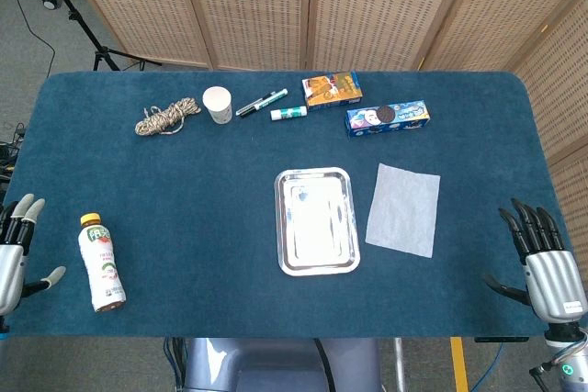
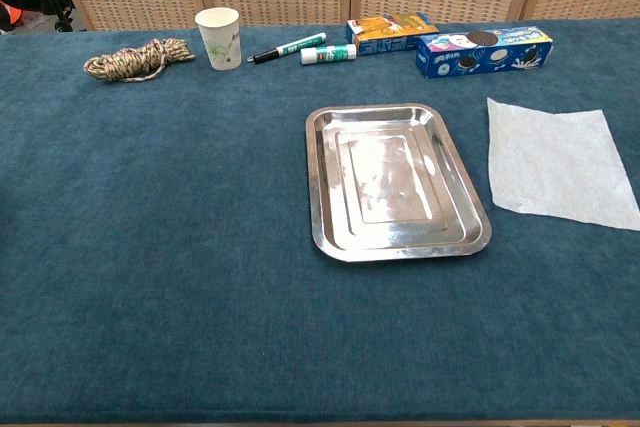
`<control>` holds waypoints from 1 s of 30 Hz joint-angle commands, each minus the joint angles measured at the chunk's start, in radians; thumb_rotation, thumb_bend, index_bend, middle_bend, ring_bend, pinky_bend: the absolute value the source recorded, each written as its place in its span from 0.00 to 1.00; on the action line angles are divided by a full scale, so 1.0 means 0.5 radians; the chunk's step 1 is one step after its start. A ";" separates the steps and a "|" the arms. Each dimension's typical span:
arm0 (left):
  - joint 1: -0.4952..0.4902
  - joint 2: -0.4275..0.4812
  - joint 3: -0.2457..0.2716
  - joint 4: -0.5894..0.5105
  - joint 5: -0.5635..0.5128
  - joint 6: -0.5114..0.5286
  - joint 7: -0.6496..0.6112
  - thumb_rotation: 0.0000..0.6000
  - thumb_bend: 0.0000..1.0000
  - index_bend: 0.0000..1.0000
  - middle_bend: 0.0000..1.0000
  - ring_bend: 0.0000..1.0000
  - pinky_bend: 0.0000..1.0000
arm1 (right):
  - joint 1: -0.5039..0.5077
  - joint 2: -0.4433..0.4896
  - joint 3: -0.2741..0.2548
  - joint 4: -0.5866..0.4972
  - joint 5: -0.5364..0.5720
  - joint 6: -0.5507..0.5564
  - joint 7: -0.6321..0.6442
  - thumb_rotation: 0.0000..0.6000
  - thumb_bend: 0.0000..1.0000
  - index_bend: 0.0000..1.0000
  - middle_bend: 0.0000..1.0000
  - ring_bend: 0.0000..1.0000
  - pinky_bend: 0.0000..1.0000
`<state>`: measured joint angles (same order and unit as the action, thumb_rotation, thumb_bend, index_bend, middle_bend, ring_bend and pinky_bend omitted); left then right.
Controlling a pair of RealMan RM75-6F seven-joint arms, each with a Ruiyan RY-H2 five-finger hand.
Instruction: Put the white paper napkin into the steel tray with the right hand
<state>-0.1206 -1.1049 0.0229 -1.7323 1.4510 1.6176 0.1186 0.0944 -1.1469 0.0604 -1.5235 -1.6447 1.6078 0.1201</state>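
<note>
The white paper napkin (image 1: 403,208) lies flat on the blue bench (image 1: 184,190), right of centre in the head view, just beside the steel tray (image 1: 316,221) but not touching it. The tray sits at the middle of the frame with nothing in it, its long side running top to bottom.

The right hand (image 1: 542,259) is at the lower right corner of the head view, at the bench's edge, well apart from the napkin; its dark fingers (image 1: 526,223) are spread and point up the frame, holding nothing. The left hand (image 1: 14,250) is at the lower left edge, fingers also apart and holding nothing. Neither hand shows in the chest view.

Near the left hand a drink bottle (image 1: 101,263) lies on its side. Along the top of the frame, from left to right, are a coil of rope (image 1: 166,117), a paper cup (image 1: 218,104) standing upright, a marker (image 1: 262,102), a glue stick (image 1: 288,114), an orange box (image 1: 332,91) and a blue biscuit box (image 1: 388,117).
</note>
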 commanded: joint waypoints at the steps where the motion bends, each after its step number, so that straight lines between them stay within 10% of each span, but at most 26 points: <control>1: 0.009 0.022 -0.008 0.002 0.021 -0.019 -0.043 1.00 0.00 0.00 0.00 0.00 0.00 | 0.005 -0.010 -0.007 0.008 -0.020 0.003 0.005 1.00 0.00 0.07 0.00 0.00 0.00; 14: 0.040 0.034 -0.027 0.020 0.106 -0.010 -0.112 1.00 0.00 0.00 0.00 0.00 0.00 | 0.205 -0.001 0.005 -0.056 -0.019 -0.325 0.025 1.00 0.00 0.17 0.00 0.00 0.00; 30: 0.024 0.028 -0.105 0.020 0.029 -0.109 -0.128 1.00 0.00 0.00 0.00 0.00 0.00 | 1.096 -0.215 0.451 -0.071 0.770 -1.550 -0.251 1.00 0.26 0.30 0.00 0.00 0.00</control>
<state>-0.1064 -1.0913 -0.0258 -1.7225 1.4711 1.5687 0.0560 0.5629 -1.2032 0.2363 -1.5988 -1.3431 0.9144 0.0426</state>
